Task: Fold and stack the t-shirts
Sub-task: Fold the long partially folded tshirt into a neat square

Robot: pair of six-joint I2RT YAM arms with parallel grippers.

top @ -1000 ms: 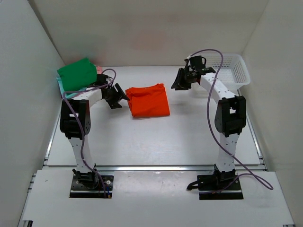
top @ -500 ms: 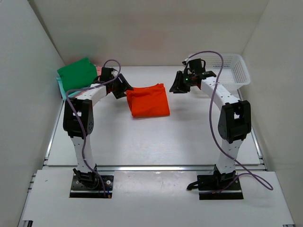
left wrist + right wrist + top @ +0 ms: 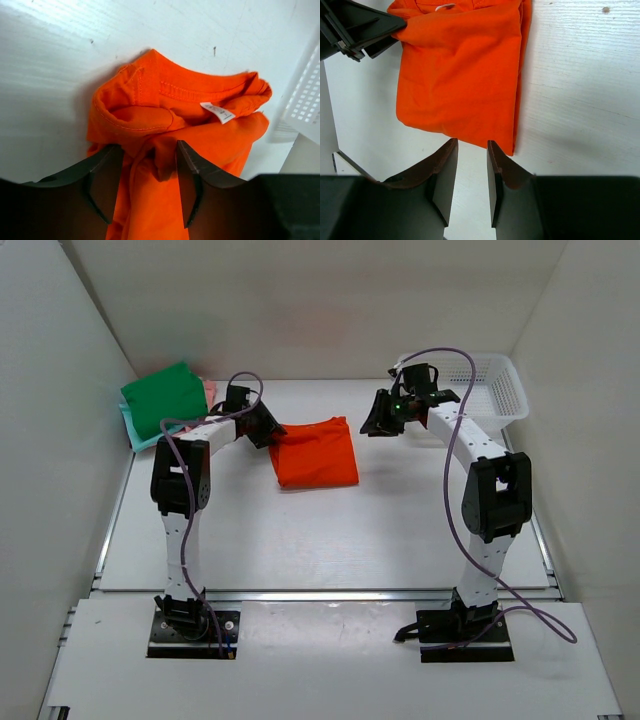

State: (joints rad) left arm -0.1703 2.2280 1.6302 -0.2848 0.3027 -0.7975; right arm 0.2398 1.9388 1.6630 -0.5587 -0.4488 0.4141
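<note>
The bright orange t-shirt (image 3: 315, 455) lies folded near the middle of the table. My left gripper (image 3: 268, 428) is at its back left corner. In the left wrist view its jaws straddle a bunched fold of the orange t-shirt (image 3: 165, 105), and the left gripper (image 3: 148, 146) is still partly open around the cloth. My right gripper (image 3: 375, 423) hovers off the shirt's back right corner. It is open and empty, over bare table beside the orange t-shirt (image 3: 460, 65), with the right gripper (image 3: 472, 142) apart from the cloth. A green t-shirt (image 3: 160, 395) tops a pile with pink (image 3: 209, 388) and teal (image 3: 135, 430) ones.
A white mesh basket (image 3: 500, 390) stands at the back right and shows as a white grid (image 3: 305, 95) in the left wrist view. White walls close in the table on three sides. The left gripper's fingers (image 3: 375, 27) show at the shirt's corner in the right wrist view.
My left gripper has moved right, from beside the shirt onto its back left corner, and its jaws have narrowed around the cloth. The right arm has shifted only slightly.
</note>
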